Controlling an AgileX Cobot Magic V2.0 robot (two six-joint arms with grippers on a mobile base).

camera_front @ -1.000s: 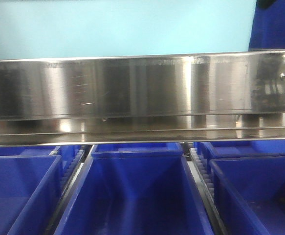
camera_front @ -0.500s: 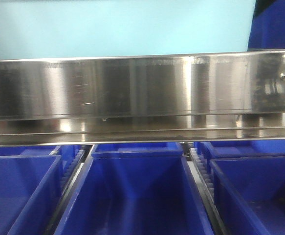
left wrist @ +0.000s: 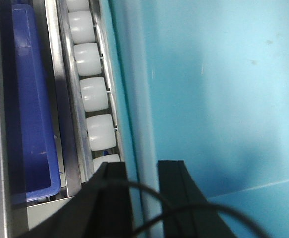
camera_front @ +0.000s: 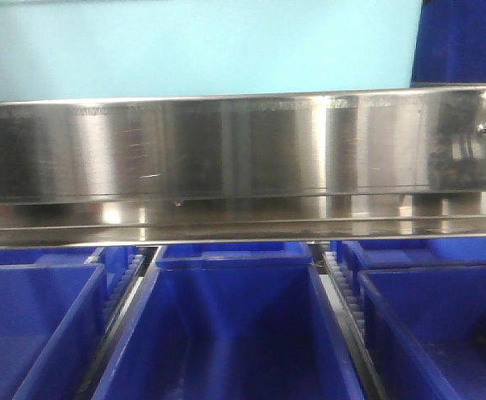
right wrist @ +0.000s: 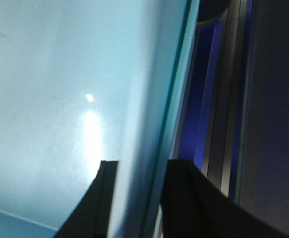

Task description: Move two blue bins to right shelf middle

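Left gripper [left wrist: 142,171]: closed across bin [left wrist: 223,99] wall, rollers [left wrist: 97,94] beside outer finger.
Right gripper [right wrist: 143,168]: closed across opposite bin wall.

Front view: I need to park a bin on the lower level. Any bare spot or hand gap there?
None shows. Left bin, middle bin and right bin sit packed under the steel rail; only thin roller strips part them. Their open insides are the only room.
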